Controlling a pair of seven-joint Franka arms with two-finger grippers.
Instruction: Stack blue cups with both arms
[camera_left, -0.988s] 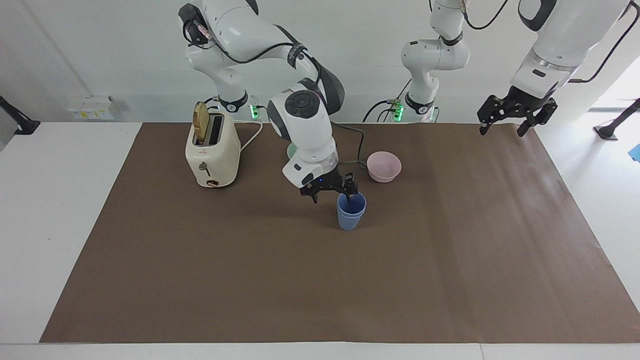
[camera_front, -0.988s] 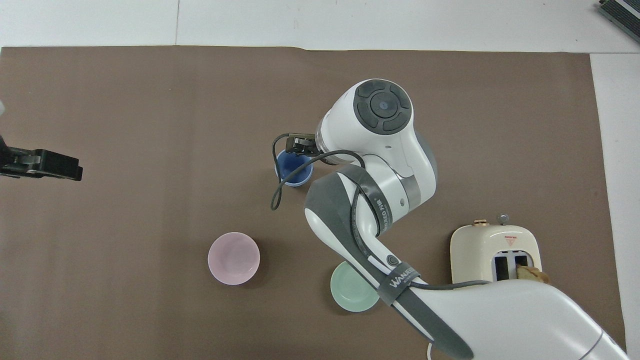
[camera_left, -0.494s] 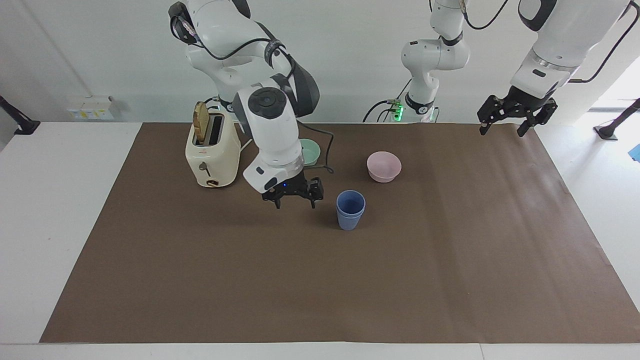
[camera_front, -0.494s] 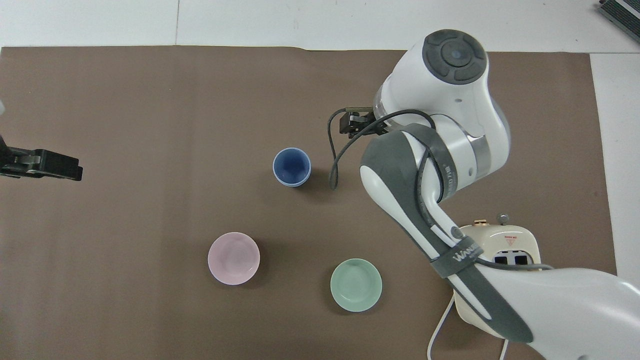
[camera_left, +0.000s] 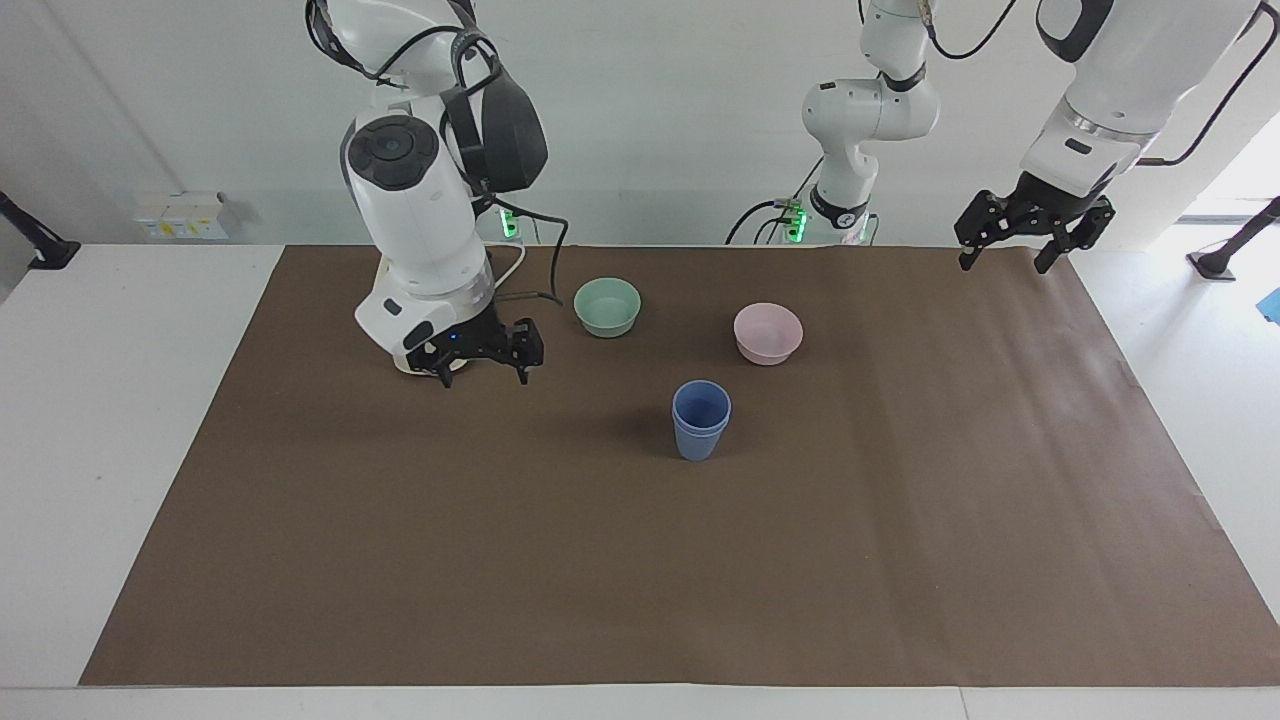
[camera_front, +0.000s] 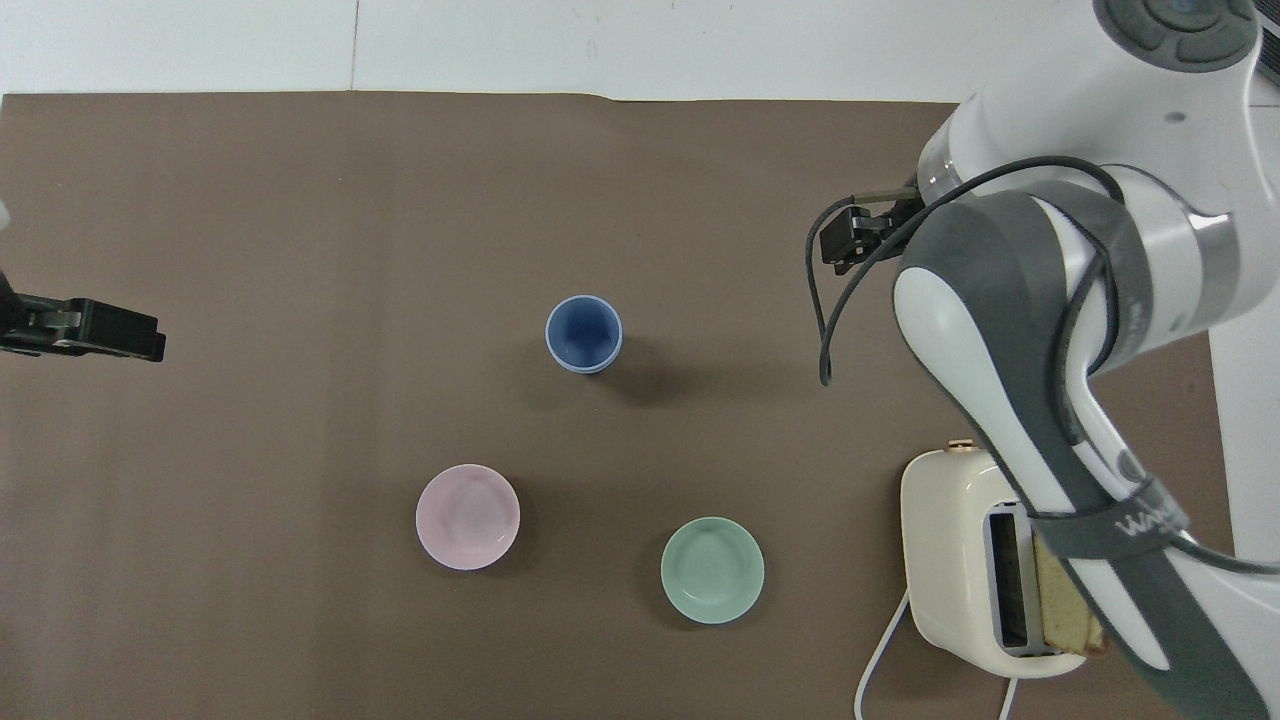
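Two blue cups (camera_left: 701, 420) stand nested as one stack on the brown mat, near the middle of the table; they also show in the overhead view (camera_front: 584, 333). My right gripper (camera_left: 483, 372) is open and empty, raised over the mat beside the toaster, well apart from the cups toward the right arm's end; it also shows in the overhead view (camera_front: 845, 240). My left gripper (camera_left: 1003, 262) is open and empty, and waits high over the mat's corner at the left arm's end, seen in the overhead view (camera_front: 135, 340) at the edge.
A mint-green bowl (camera_left: 607, 306) (camera_front: 712, 570) and a pink bowl (camera_left: 768, 332) (camera_front: 468, 516) sit nearer to the robots than the cups. A cream toaster (camera_front: 950, 560) holding a toast slice (camera_front: 1065, 600) stands at the right arm's end, largely covered by the right arm.
My right gripper has let go of the stacked cups, risen and swung away toward the right arm's end, to beside the toaster. The cups stay put. The left arm has not moved.
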